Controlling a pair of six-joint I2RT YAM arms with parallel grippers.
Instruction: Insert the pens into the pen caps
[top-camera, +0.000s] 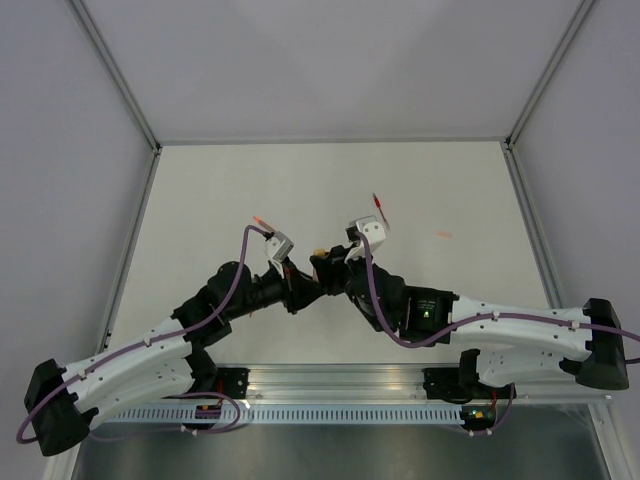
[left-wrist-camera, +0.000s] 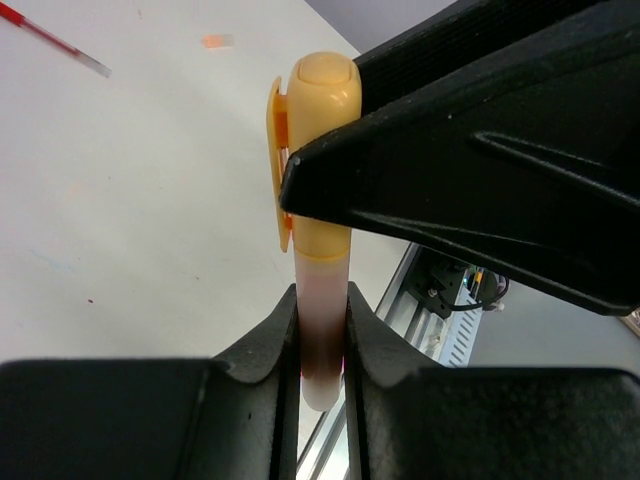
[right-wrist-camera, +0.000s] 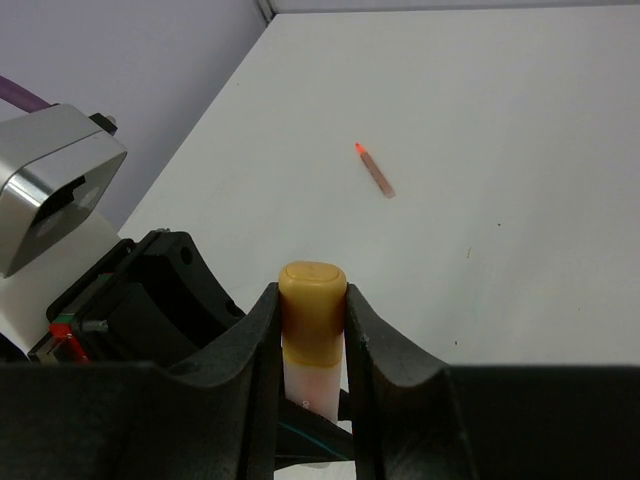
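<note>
The orange-peach pen (left-wrist-camera: 322, 330) stands between the fingers of my left gripper (left-wrist-camera: 322, 300), which is shut on its barrel. An orange pen cap (left-wrist-camera: 318, 150) with a clip sits over the pen's upper end. My right gripper (right-wrist-camera: 313, 300) is shut on that cap (right-wrist-camera: 312, 305), and its black fingers (left-wrist-camera: 480, 150) reach in from the right. Both grippers meet over the table's middle (top-camera: 318, 270). The red pen (top-camera: 380, 210) lies flat farther back, also seen in the left wrist view (left-wrist-camera: 50, 38). A reddish-pink pen lies on the table to the left (top-camera: 262, 221).
A tiny orange stub (top-camera: 443, 235) lies right of the red pen, and shows again in the left wrist view (left-wrist-camera: 215, 40). The white table (top-camera: 330, 180) is walled at the back and both sides. A metal rail (top-camera: 340, 410) runs along the near edge by the arm bases.
</note>
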